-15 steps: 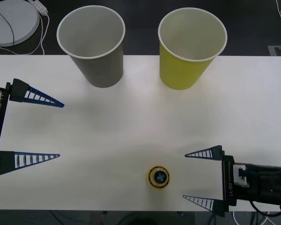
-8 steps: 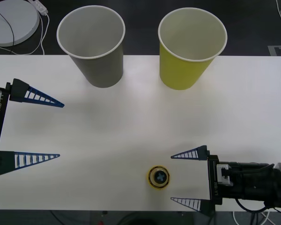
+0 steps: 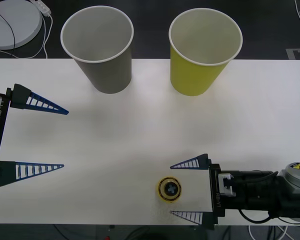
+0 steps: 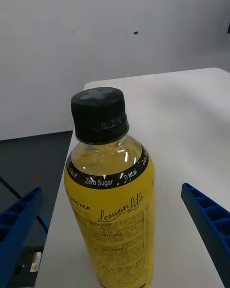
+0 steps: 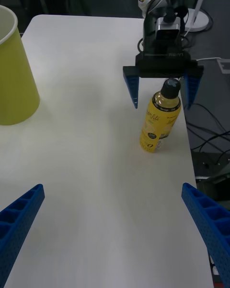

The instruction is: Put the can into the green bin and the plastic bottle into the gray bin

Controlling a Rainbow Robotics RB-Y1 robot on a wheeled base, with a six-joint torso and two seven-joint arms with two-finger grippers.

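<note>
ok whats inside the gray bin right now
The gray bin shows only its pale inner wall below the white rim; no can or bottle visible. Its floor is out of sight. The plastic bottle stands on the table.

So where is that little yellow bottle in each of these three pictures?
Front view: the plastic bottle stands near the table's front edge, seen cap-on from above, just ahead of the open right gripper.
Right wrist view: it is close up, upright, between that gripper's blue fingers.
Left wrist view: farther off near the table edge.
Shared landmark: the right gripper's blue fingers.
</note>
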